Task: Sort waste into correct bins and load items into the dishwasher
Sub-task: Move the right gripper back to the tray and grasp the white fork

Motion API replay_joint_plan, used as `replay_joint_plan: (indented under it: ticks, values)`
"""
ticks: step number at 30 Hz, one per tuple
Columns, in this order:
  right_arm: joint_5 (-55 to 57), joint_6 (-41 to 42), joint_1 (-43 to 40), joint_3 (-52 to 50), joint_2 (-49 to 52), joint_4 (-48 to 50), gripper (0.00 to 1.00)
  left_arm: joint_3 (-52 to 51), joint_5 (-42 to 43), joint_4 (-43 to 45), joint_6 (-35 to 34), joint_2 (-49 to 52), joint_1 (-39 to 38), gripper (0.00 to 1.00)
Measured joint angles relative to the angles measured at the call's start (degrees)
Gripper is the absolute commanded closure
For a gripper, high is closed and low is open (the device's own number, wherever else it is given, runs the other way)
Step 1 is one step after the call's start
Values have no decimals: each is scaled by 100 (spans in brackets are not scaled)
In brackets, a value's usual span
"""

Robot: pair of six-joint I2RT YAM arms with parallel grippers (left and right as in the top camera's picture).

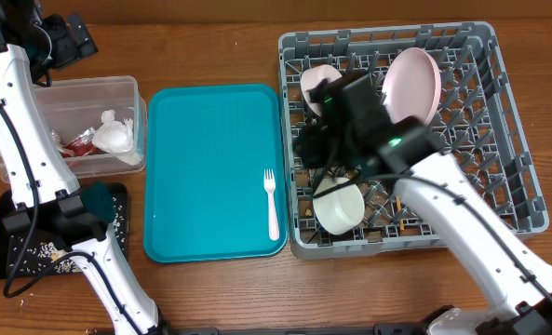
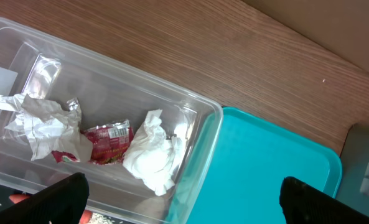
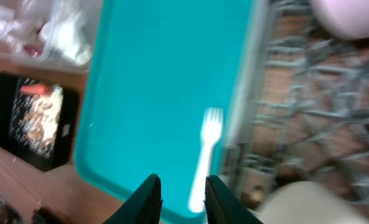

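The white fork (image 1: 272,205) lies on the teal tray (image 1: 210,167) near its right edge; it also shows in the right wrist view (image 3: 206,149). My right gripper (image 3: 183,193) hovers over the grey dish rack's (image 1: 508,140) left side, empty, jaws only a little apart. The rack holds the pink plate (image 1: 413,84) and two bowls (image 1: 339,207) (image 1: 317,79). My left gripper (image 2: 181,199) is wide open and empty above the clear tub (image 2: 196,106), which holds napkins (image 2: 153,152) and the red packet (image 2: 106,140). The black tray (image 1: 6,242) holds scraps and a carrot (image 3: 35,89). The cup is hidden.
The clear tub (image 1: 71,88) stands at the far left, the black tray in front of it, partly under my left arm. The teal tray lies between the tub and the rack. Wooden table shows along the back and front edges.
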Motion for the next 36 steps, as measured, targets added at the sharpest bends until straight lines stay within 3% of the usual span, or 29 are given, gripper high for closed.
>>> replay_joint_plan:
  ticks: [5,10,16,21,31,36]
  values:
    - [798,713,922,-2,269,190,81,0,0,-2,0,0,0,0]
    - [1928,1788,1705,-4,721,339,81,0,0,0,0,0,0,0]
    - [2999,2337,2330,-11,1644,590,81,0,0,0,0,0,0,0]
    - [3515,2415,2417,-33,2404,658,81,0,0,0,0,0,0,0]
    - [3788,2415,2295,-61,2924,592,80,0,0,0,0,0,0,0]
    - [3810,2433,2295,-61,2927,601,70,0,0,0,0,0,0,0]
